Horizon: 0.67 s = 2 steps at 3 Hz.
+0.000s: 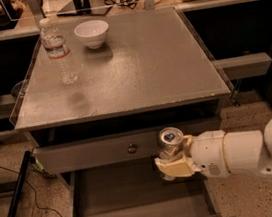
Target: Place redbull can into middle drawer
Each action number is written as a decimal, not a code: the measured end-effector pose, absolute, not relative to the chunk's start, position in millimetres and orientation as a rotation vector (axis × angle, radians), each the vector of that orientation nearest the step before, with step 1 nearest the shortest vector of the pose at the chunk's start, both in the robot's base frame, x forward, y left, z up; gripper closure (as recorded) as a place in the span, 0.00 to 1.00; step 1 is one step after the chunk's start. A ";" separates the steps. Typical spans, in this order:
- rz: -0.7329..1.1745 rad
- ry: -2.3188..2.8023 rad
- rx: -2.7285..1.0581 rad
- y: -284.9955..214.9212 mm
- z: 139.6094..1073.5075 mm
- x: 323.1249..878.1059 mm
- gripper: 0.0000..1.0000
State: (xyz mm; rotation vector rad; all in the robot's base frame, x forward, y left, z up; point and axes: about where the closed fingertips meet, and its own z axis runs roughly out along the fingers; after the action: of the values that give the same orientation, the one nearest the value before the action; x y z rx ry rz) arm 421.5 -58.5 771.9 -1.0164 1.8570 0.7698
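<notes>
Middle drawer: pulled open at the bottom of the view; bare flat floor, low side walls.
Arm: white, enters from the right, lying across the drawer's right wall.
Gripper: over the rear right part of the open drawer; cream fingers pinching the redbull can.
Redbull can: upright in the gripper, silver pull-tab top facing up, above the drawer's back right area and just in front of the upper drawer front. Its base is hidden, so contact with the floor cannot be told.
Upper drawer front: closed, round knob just left of the can.
Table top: grey, flat.
Water bottle: clear, upright, far left of the top.
White bowl: near the bottle, to its right, at the far edge.
</notes>
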 end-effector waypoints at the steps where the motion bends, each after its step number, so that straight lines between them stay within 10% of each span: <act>1: 0.705 1.856 -0.940 -61.2 752.7 431.9 1.00; 2: 0.640 1.885 -0.867 -69.0 731.5 442.6 1.00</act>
State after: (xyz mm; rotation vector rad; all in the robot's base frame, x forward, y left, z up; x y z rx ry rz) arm 442.6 -69.0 731.5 -0.8669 1.8846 0.6400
